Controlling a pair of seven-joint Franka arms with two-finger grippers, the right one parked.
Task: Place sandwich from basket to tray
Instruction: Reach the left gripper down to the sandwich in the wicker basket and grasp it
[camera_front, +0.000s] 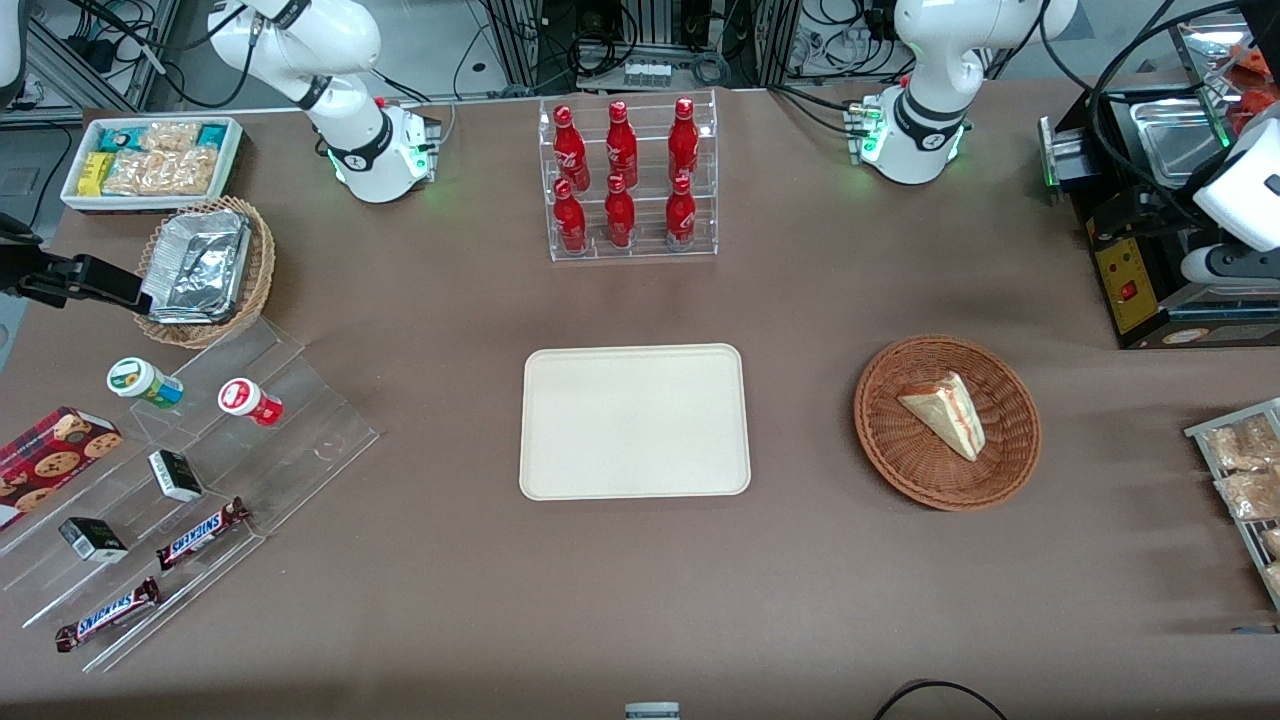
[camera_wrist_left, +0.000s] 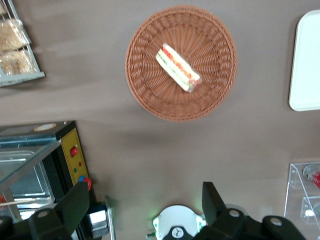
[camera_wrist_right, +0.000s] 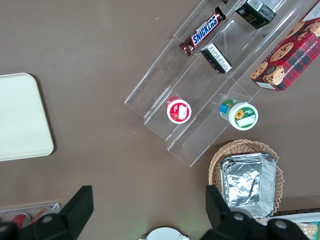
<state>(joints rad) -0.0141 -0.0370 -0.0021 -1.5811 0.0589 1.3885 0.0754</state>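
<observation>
gripper (camera_wrist_left: 145, 200) hung high above the table, fingers spread, nothing beneath | sandwich (camera_front: 945, 412) lay uncovered in basket (camera_front: 947, 421) | bare table (camera_front: 800, 420) separated basket and tray (camera_front: 634, 421) | bottle rack (camera_front: 628, 180) stood well apart

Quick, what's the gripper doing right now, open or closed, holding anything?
Gripper: open, empty, high above the table, sandwich in basket.

Reddish-brown woven basket (camera_front: 947, 421); pale sandwich (camera_front: 945, 413) striped red and green along cut edge. Plain cream tray (camera_front: 634, 421) mid-table. Dull brown table (camera_front: 640, 600). Black gripper (camera_wrist_left: 145, 202) fingers, spread apart above it.
</observation>
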